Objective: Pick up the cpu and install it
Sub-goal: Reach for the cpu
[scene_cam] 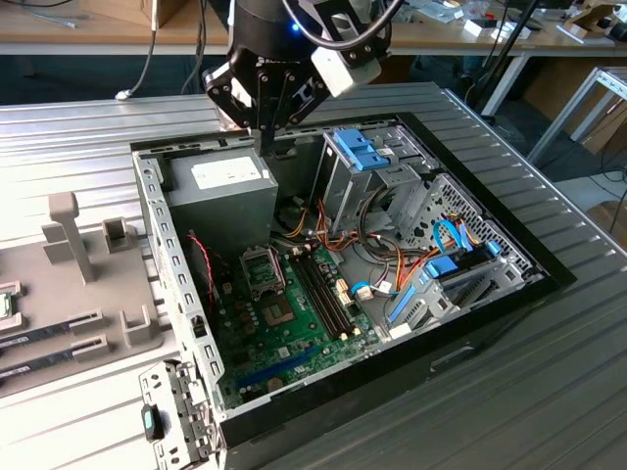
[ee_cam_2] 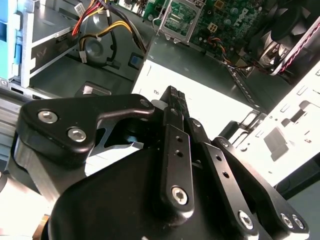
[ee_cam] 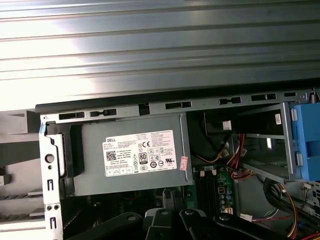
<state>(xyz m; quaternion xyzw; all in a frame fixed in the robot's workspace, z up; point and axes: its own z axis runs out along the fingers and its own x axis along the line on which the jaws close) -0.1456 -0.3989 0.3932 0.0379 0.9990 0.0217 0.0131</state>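
Exterior view's left edge, cpu (scene_cam: 5,305), well apart from end effector (scene_cam: 263,147)

Bright room light, glare on ribbed table (ee_cam: 150,55)

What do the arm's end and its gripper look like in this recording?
The gripper is matte black metal: flat linkage bars with rounded ends, pinned by silver hex screws. In the exterior view, a blue light glows on the black wrist, a pale grey box is mounted beside it, and black cables loop above.
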